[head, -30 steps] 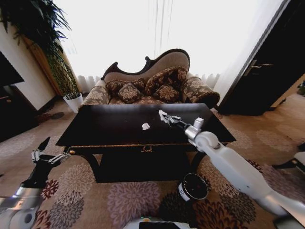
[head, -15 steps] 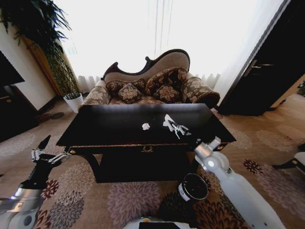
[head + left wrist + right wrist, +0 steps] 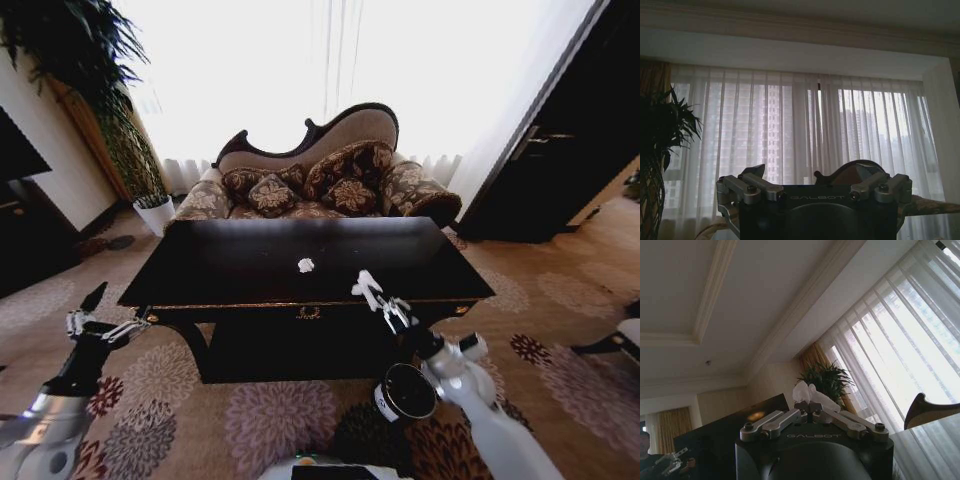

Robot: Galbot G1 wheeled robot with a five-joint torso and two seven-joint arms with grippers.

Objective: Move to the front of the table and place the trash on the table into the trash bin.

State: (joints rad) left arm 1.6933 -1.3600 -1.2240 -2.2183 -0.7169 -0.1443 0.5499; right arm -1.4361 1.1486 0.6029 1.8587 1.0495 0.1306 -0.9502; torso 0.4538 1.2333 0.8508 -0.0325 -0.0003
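Note:
On the glossy black table (image 3: 230, 270) one white crumpled paper wad (image 3: 306, 265) lies near the middle. My right gripper (image 3: 371, 292) is over the table's front edge, right of the gold ornament, shut on a second white paper wad (image 3: 363, 283). The right wrist view shows that held paper wad (image 3: 807, 392) pinched at the tips of the right gripper (image 3: 811, 411). Down on the carpet, below and a little right of this gripper, stands the round black trash bin (image 3: 405, 392). My left gripper (image 3: 100, 318) hangs open, low and left of the table, holding nothing; the left wrist view shows its fingers (image 3: 747, 186) wide apart.
A patterned sofa (image 3: 320, 180) stands behind the table. A white plant pot (image 3: 155, 212) and a tall plant (image 3: 80, 60) are at the back left. A dark door (image 3: 560, 150) is on the right. Flowered carpet (image 3: 270, 420) runs in front of the table.
My right arm has drawn back from over the table's middle to its front edge, lower and nearer the bin, still carrying the wad. The left arm has not moved.

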